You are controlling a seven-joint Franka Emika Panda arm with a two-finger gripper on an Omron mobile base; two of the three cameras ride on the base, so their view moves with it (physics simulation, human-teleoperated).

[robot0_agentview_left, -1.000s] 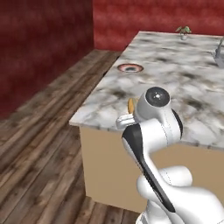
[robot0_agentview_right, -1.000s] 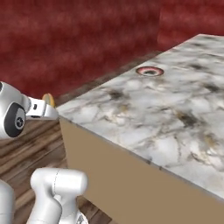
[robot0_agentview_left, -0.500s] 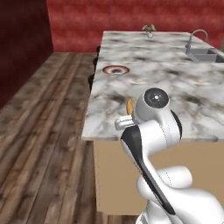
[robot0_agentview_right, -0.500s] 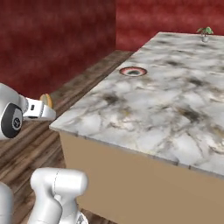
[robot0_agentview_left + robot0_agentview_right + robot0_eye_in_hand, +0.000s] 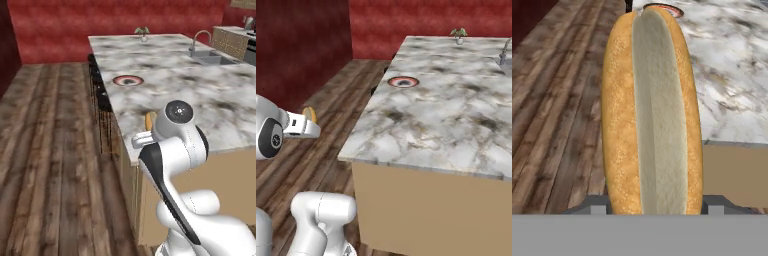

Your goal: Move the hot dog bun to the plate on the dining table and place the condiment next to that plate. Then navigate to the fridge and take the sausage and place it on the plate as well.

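Bare marble surface stretches beyond our fingers, clamped on the hot dog bun; the plate lies ahead, mostly hidden behind the bun in the hand view.

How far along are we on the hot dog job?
Early. Done: the hot dog bun is picked up, gripped in the gripper. In hand: carrying it toward the plate on the dining table. Left: bun onto plate, then the condiment and sausage steps.

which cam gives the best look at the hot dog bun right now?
Hand view: the hot dog bun stands close up in the claw, pale split facing the camera. Left base view shows a sliver beside the wrist; right base view a small tan end.
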